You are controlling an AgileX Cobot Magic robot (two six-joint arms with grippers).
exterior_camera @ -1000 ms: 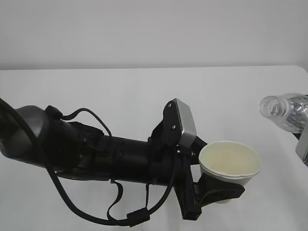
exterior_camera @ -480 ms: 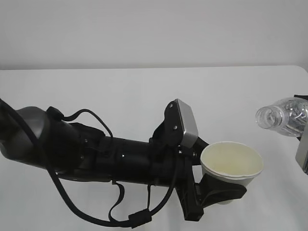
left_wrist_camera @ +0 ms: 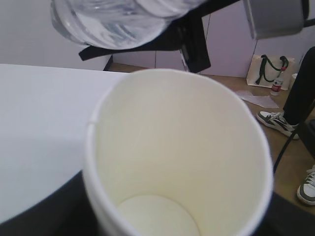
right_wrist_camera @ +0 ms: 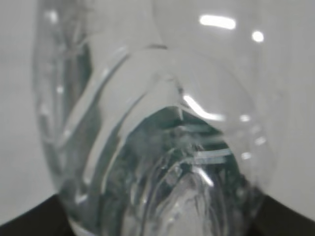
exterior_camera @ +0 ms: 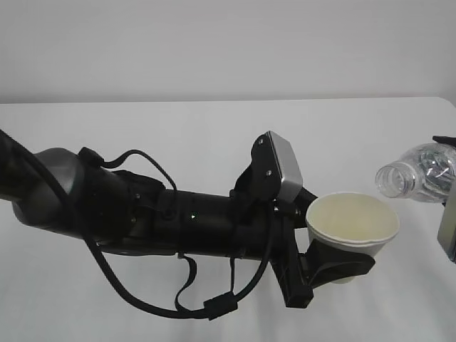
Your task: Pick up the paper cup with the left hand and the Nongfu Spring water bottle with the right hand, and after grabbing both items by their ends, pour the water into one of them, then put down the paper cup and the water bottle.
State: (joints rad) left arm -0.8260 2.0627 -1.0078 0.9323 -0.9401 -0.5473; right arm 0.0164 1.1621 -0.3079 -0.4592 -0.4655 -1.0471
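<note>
A: Nearest the camera, what has the left end effector [exterior_camera: 333, 265] got?

B: The paper cup [exterior_camera: 352, 226], clamped low on its wall by jaws standing fairly wide around it, mouth up and held above the tabletop [exterior_camera: 214, 135]. The left wrist view looks straight down inside: a dry, cream bottom, no water that I can make out.

A: And the arm?

B: It lies stretched low from the left, nearly level, cables looping beneath it.

A: Further off?

B: At the right edge, the Nongfu Spring water bottle [exterior_camera: 420, 173] is tipped close to horizontal, its open neck aimed at the cup's rim but stopping just short. The right end effector is almost wholly out of frame (its wrist view is filled by the bottle's base, so I judge it is gripping that end).

A: So which step?

B: Both picked up; I'd say the pour is about to begin. Next calls for bringing the neck over the cup's mouth, then tilting further, cup kept upright.
</note>
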